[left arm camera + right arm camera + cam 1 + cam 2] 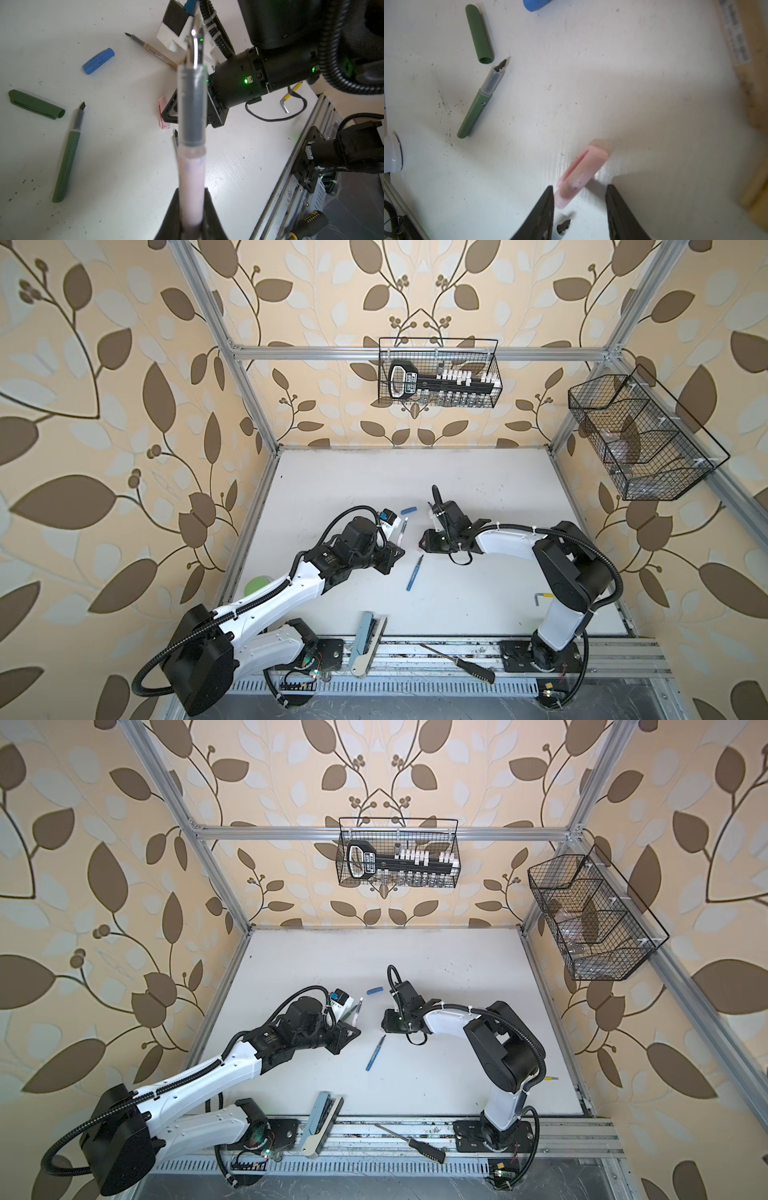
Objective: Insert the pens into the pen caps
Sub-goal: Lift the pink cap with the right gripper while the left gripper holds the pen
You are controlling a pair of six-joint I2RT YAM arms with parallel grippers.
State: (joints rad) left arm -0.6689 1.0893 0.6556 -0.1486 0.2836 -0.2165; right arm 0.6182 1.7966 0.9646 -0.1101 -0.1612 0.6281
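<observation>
Right, the step in hand is picking up the pale pink tube-shaped pen cap (583, 172). It lies flat on the white desk (498, 497), near desk centre in both top views, under the right hand (579, 187). That hand stands part open with its fingers either side of the cap's near end and nothing gripped. One finger looks to be touching it, or nearly. At 9 o'clock of it, the left hand (192, 193) is clamped on the rear of the slim pale pink pen (192, 162), shiny silver nib pointing outward.

Notes:
- Cap sits skewed across the gap. I'd turn the wrist so the fingers close square across the tube, then centre it.
- Grip toward the closed end and leave the mouth free. Can't tell which end is the mouth.
- The slim blue pen (414, 572) lies at 6 o'clock of the right hand, its nib just beside the cap. Close gently or it may get dragged along.
- Smooth round plastic will likely roll or squirt out if pinched off-centre.
- Pen is held far back, so there's a long overhang and the nib may wander. Line up the axes first, then push straight.
</observation>
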